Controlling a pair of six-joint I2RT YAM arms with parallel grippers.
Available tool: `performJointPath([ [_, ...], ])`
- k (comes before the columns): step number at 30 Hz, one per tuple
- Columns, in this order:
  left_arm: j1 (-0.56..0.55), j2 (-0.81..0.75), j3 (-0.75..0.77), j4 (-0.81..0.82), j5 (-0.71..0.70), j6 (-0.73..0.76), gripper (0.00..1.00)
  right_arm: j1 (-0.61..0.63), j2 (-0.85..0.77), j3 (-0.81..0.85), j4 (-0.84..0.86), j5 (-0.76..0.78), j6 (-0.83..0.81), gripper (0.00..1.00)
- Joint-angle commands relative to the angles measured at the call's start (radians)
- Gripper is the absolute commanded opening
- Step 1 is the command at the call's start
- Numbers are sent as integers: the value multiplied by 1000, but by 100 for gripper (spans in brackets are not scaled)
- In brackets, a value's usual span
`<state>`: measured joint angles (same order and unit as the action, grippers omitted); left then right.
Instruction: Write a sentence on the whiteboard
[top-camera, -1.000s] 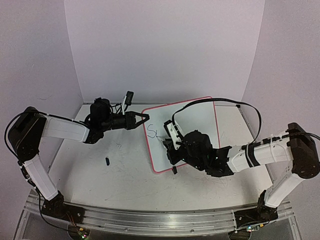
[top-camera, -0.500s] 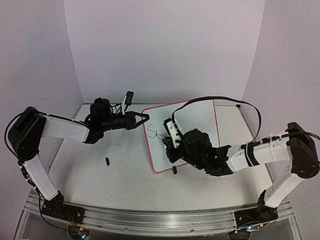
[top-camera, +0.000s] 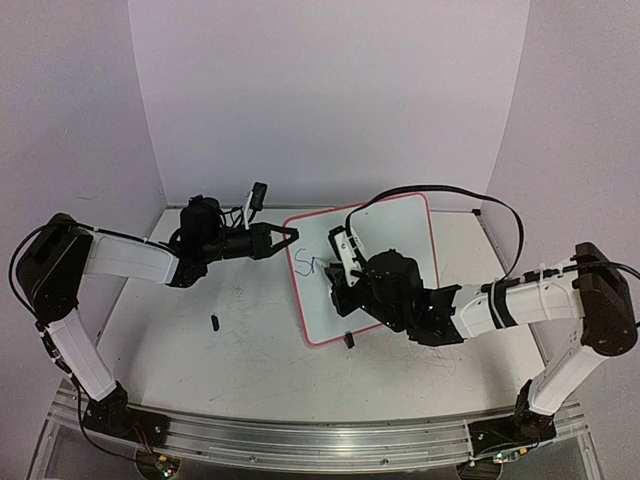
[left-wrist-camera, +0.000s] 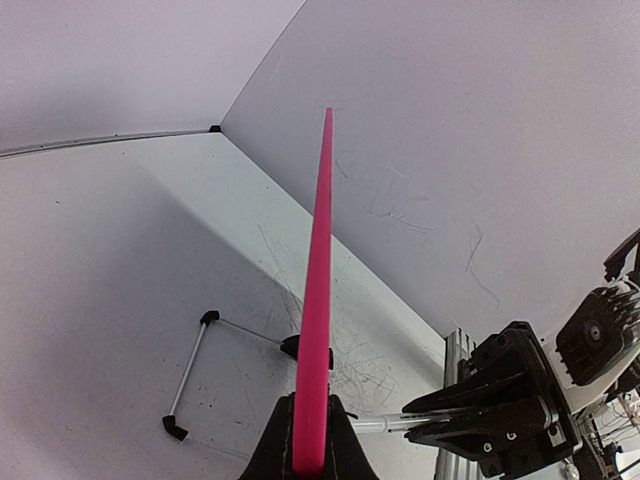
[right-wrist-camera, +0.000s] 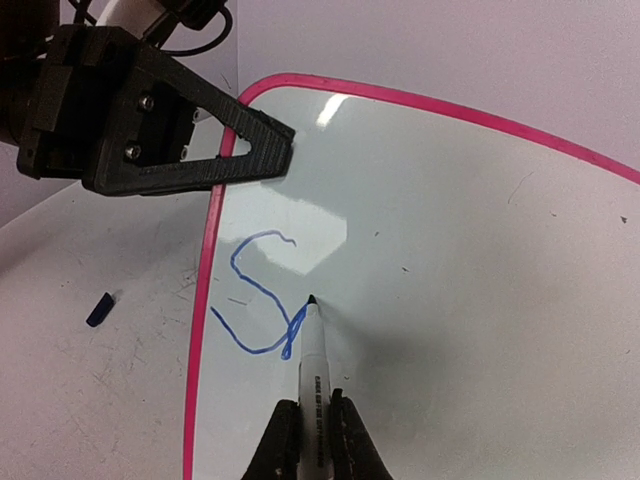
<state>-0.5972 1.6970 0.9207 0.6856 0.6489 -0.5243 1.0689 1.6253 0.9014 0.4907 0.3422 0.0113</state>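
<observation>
pink whiteboard (left-wrist-camera: 320, 290) rim pinched by left tool (left-wrist-camera: 309, 445); right tool (right-wrist-camera: 313, 430) pinches marker (right-wrist-camera: 311, 350).

Whiteboard (top-camera: 400, 225): small, white, pink-red rim, rounded corners. Sits mid-table (top-camera: 250, 370), right of centre and skewed, one black clip foot (top-camera: 348, 340) at its near rim. Sentence (right-wrist-camera: 262, 300): barely begun, a thin blue "S" plus a short stroke, close to the board's left rim.

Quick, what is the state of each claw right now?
Left claw: closed on the whiteboard, at its rim.
Right claw: closed on the marker.
</observation>
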Motion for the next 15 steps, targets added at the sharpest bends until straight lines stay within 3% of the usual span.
performJointPath([
  [1,-27,-11,4,-53,15,37,0,-21,28,37,10,49,-2,0],
  [15,-28,-11,5,-53,14,38,0,-20,-7,-10,-30,56,31,0],
])
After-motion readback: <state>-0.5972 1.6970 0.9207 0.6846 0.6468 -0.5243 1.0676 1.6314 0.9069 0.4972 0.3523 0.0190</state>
